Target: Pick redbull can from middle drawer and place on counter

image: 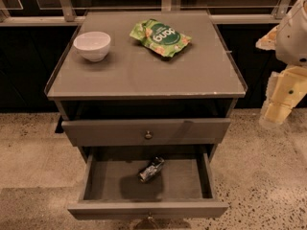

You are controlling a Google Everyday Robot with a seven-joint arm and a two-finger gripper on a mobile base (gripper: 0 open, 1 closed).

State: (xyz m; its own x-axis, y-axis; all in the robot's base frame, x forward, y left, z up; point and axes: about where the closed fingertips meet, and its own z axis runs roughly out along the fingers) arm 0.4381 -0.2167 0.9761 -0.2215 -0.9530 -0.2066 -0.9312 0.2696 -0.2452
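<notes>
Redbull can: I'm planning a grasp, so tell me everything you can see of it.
The redbull can is small, slim and shiny metal, silver and dark blue. It lies on its side, slanted, on the bare floor of the open drawer, near mid-width and toward the back. Only the drawer floor touches it. The gripper hangs at the picture's right edge, well apart from the can.

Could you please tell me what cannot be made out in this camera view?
Camera view:
The gripper hangs at the right edge, right of the counter; the arm above it is cut off by the frame.
The redbull can lies in the open middle drawer; its label is too small and dark to read.
The recess under the counter is lost in shadow.
The drawer's knob is partly cut by the bottom edge.
</notes>
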